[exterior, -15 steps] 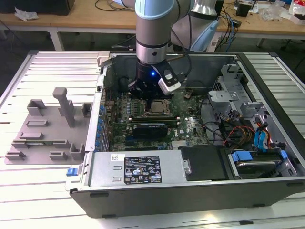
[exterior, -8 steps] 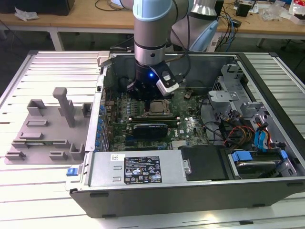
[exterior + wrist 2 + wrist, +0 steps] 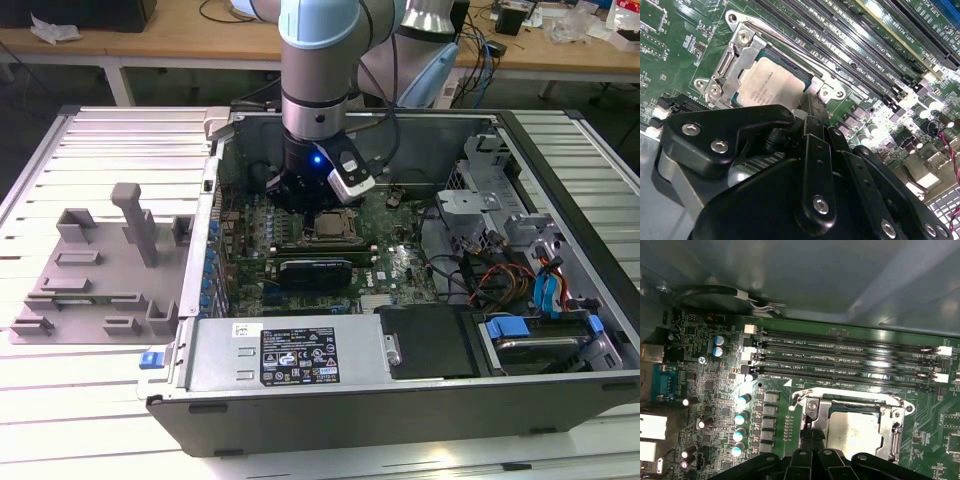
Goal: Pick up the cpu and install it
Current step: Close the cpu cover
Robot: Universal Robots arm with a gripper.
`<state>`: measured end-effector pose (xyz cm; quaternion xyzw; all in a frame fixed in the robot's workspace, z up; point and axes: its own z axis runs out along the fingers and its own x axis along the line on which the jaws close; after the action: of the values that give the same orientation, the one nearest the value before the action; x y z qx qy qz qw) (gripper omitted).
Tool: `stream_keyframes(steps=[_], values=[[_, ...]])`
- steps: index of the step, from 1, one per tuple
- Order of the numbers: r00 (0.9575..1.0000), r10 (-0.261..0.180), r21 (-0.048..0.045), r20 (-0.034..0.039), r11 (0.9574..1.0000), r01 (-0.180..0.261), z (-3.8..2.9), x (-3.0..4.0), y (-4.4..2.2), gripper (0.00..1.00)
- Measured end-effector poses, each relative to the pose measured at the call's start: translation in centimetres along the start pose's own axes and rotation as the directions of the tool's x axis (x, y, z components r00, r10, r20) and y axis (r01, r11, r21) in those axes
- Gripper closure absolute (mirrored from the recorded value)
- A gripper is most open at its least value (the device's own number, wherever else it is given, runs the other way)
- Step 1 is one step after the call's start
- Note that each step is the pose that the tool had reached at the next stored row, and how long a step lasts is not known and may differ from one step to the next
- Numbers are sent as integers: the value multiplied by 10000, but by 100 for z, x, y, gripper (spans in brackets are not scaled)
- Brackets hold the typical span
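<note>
Hovering over socket (image 3: pixel 775 70) | cpu (image 3: pixel 771 85) lying flat in socket, directly under gripper (image 3: pixel 807 112) | jaw state: shut

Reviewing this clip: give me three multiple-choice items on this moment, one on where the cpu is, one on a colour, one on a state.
1. Where is the cpu?
A. Lying in the metal-framed socket on the motherboard
B. On the grey fixture outside the case
C. On the power supply

2. What colour is the motherboard?
A. Red
B. Green
C. White

3. What state is the computer case in?
A. Closed with its side panel on
C. Standing upright
B. Lying on its side, open, with the arm reaching in

Answers: 1 A, both wrist views show the pale square chip inside the socket frame, with the gripper just above it. 2 B, the board is green in all views. 3 B, the exterior view shows the open case with the arm inside.
</note>
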<state>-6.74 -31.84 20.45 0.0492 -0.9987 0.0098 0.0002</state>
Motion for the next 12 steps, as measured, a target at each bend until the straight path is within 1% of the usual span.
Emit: stream_keyframes(steps=[12], values=[[10000,0,-4,2,10000,0,12,1,-7,89]])
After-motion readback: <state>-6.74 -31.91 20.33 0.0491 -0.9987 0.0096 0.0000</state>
